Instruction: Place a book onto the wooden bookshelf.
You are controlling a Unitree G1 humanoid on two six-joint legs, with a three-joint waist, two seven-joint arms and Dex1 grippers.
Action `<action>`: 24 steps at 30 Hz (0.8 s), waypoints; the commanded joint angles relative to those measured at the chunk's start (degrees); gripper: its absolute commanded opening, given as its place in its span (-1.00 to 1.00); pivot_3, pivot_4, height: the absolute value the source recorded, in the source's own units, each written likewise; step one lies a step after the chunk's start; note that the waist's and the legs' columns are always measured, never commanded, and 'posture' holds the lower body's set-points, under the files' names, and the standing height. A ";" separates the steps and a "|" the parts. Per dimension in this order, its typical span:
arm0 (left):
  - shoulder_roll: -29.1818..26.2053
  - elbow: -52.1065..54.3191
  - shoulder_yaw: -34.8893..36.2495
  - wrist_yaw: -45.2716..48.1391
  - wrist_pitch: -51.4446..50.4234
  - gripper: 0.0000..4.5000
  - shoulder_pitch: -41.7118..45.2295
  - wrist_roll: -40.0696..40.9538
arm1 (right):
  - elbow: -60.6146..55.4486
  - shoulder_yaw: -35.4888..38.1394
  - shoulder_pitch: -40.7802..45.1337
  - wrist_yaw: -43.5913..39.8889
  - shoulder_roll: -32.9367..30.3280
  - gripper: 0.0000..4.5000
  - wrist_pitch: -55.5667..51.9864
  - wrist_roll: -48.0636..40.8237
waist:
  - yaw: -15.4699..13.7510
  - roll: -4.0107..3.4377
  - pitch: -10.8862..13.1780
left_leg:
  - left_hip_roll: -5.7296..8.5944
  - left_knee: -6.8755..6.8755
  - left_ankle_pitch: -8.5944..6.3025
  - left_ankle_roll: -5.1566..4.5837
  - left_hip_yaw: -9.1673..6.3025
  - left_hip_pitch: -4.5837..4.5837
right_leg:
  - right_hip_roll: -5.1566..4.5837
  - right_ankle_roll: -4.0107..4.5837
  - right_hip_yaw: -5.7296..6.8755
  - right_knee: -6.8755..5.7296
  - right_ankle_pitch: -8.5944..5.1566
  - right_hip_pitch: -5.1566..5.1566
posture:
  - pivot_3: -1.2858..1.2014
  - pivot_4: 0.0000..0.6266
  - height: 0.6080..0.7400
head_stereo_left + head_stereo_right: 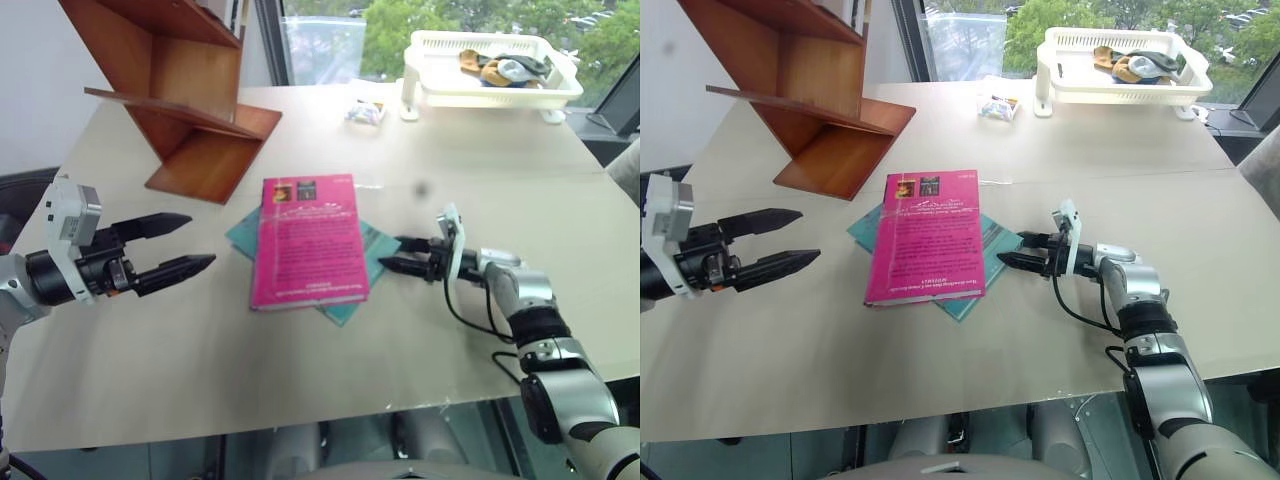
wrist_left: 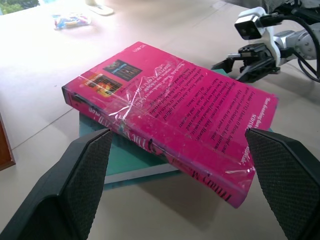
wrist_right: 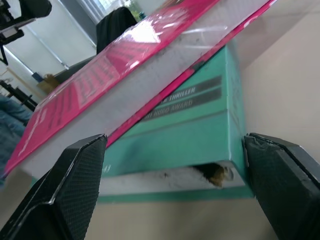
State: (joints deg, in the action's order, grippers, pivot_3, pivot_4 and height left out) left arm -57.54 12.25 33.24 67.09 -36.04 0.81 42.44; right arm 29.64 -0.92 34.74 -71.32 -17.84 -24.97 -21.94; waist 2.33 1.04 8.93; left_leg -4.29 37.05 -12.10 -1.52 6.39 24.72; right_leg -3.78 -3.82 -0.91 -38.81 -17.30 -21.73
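Note:
The magenta-pink book (image 1: 308, 240) lies flat in the middle of the table, on top of a teal book (image 1: 375, 243) that pokes out beneath it. The wooden bookshelf (image 1: 180, 90) of slanted reddish-brown boards stands at the back left. My left gripper (image 1: 200, 240) hovers left of the books, open and pointing at the pink book's spine (image 2: 150, 145). My right gripper (image 1: 390, 252) is low at the stack's right edge, open and pointing left. Just ahead of its fingers, the right wrist view shows the teal book's worn edge (image 3: 170, 175) under the pink cover (image 3: 100, 75). Neither gripper holds anything.
A white plastic tray (image 1: 440, 85) holding several small items stands at the back right. A small colourful packet (image 1: 365, 111) lies beside it. The table's front edge (image 1: 300, 425) runs close below the arms. A window is behind the table.

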 commanded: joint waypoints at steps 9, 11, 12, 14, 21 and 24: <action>0.24 -1.39 1.21 1.23 2.58 0.99 -2.89 -1.40 | -1.48 7.52 4.74 4.80 -6.11 1.00 2.38 -2.62 | 0.13 -0.01 0.03 | 0.01 0.00 -0.08 -0.13 0.01 0.01 | -0.02 0.00 -0.01 0.01 0.00 -0.01 | 0.03 -0.52 1.00; 0.44 -1.52 0.94 1.21 2.85 0.99 -3.24 -1.45 | -0.41 8.65 6.96 8.40 -5.09 1.00 5.42 -1.68 | 0.23 0.00 0.04 | -0.01 -0.01 -0.11 -0.19 -0.01 -0.01 | -0.01 0.00 -0.04 -0.01 0.00 -0.02 | 0.03 -0.52 1.00; 0.52 -1.62 0.80 1.23 2.97 0.99 -3.32 -1.53 | 0.50 8.71 8.11 10.85 -4.42 1.00 7.64 -0.33 | 0.26 0.00 0.04 | -0.02 -0.01 -0.11 -0.18 0.00 -0.02 | 0.01 0.00 -0.03 -0.01 0.00 -0.02 | 0.03 -0.52 1.00; 0.56 -1.85 0.61 1.29 2.95 0.99 -3.35 -1.49 | 1.76 7.86 10.18 13.95 -2.97 1.00 9.96 1.56 | 0.26 -0.01 0.04 | -0.02 -0.03 -0.11 -0.18 0.01 -0.04 | 0.01 0.00 -0.03 -0.02 0.00 -0.03 | 0.03 -0.52 1.00; -0.31 -1.76 1.38 2.31 1.87 0.99 -3.23 -0.66 | -3.63 2.37 10.62 17.14 4.48 1.00 8.57 2.80 | 0.13 -0.01 0.05 | -0.01 -0.06 0.00 0.01 0.04 0.04 | -0.03 0.01 -0.03 0.03 0.00 -0.06 | 0.03 -0.52 1.00; -0.23 -1.44 1.98 2.16 1.78 0.99 -3.75 -1.02 | -4.54 -0.42 9.87 18.15 6.38 1.00 6.24 3.83 | 0.04 -0.01 0.05 | -0.01 -0.08 0.01 0.01 0.03 0.05 | -0.04 0.01 -0.02 0.03 0.00 -0.08 | 0.03 -0.52 1.00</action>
State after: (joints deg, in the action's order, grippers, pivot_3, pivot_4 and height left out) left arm -56.91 9.83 33.21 68.95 -34.46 -2.73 40.74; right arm 27.56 -0.61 44.96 -53.76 -11.48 -17.78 -18.28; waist 2.37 1.03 8.98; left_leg -4.30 36.97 -12.09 -1.50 6.42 24.77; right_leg -3.83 -3.81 -0.91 -38.78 -17.30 -21.81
